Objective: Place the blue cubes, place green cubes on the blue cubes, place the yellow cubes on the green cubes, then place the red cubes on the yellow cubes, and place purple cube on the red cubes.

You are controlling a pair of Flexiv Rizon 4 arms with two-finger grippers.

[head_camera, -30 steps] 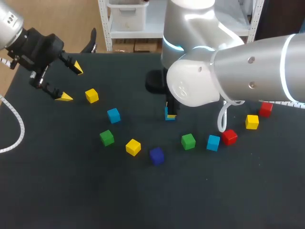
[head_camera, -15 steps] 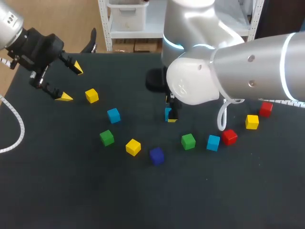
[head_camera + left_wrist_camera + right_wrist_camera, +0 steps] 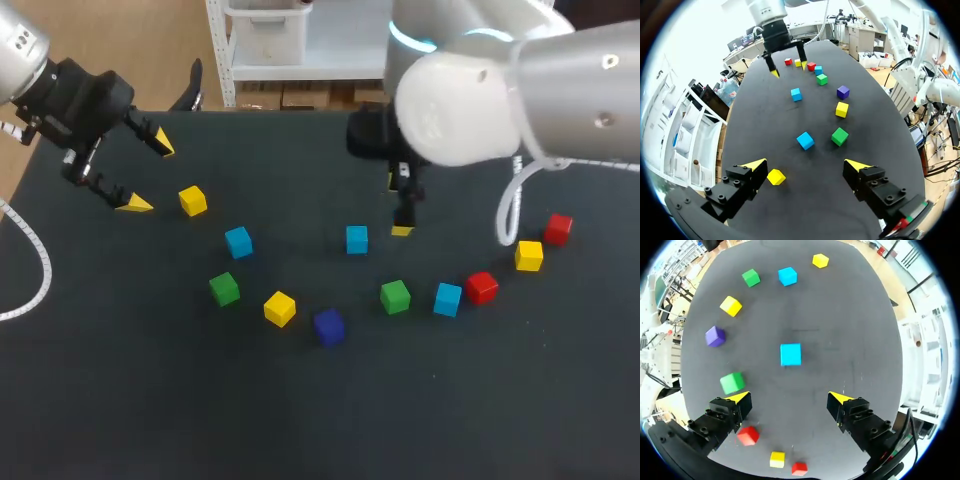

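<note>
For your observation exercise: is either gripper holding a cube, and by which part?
Nothing is held. The left gripper and right gripper are both open; a blue cube lies ahead of the right one, untouched.

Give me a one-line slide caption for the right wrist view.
Right end effector open, a blue cube ahead of it on the black table, other cubes scattered around.

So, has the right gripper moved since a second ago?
Yes. The right gripper was down on the middle blue cube; in the head view it is now off to that cube's right, open, and the cube has stayed put.
</note>
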